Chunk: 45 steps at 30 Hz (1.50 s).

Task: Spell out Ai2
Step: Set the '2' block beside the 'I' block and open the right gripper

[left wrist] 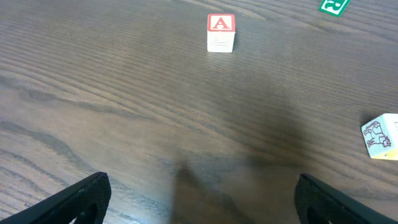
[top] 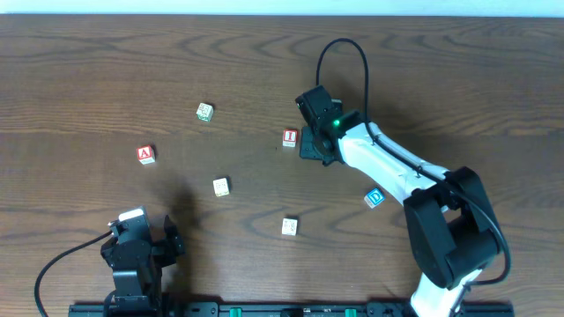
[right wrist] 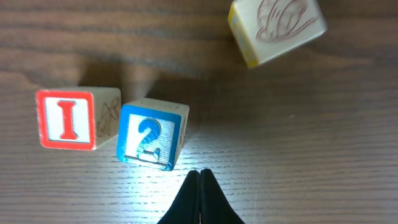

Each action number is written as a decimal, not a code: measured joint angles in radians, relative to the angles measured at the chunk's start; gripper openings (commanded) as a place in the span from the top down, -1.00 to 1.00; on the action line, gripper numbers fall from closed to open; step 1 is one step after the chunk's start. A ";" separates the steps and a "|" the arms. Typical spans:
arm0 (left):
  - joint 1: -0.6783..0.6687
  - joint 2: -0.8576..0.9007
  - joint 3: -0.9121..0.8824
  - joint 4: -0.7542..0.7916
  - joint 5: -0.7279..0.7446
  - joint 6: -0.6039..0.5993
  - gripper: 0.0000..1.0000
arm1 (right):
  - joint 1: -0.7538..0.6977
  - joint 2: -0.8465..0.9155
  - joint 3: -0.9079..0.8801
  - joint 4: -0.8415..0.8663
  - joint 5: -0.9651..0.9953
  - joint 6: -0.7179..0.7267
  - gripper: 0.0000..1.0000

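Note:
The red A block (top: 146,154) stands alone at the left; it also shows in the left wrist view (left wrist: 221,31). The red I block (top: 289,137) sits mid-table. In the right wrist view the I block (right wrist: 67,118) and a blue 2 block (right wrist: 149,134) stand side by side, nearly touching. The 2 block is hidden under my right arm in the overhead view. My right gripper (top: 310,145) (right wrist: 199,172) is shut and empty, its tips just to the right of the 2 block. My left gripper (top: 141,242) (left wrist: 202,199) is open and empty near the front edge.
Other blocks lie scattered: a green-lettered one (top: 204,111) (left wrist: 334,5), a beige one (top: 220,187) (left wrist: 380,137), another beige one (top: 289,227), and a blue one (top: 374,197). A beige block with a drawing (right wrist: 275,28) lies beyond the 2 block.

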 measured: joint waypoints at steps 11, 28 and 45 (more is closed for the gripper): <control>0.000 0.000 0.000 0.000 0.000 0.000 -0.91 | 0.000 0.009 -0.020 0.056 -0.008 0.002 0.97; 0.000 0.000 0.000 0.000 0.000 0.000 -0.91 | -0.001 0.023 -0.020 0.126 -0.007 0.003 0.97; 0.000 0.000 0.000 0.000 0.000 0.000 -0.91 | -0.008 0.037 -0.020 0.164 -0.006 0.001 0.97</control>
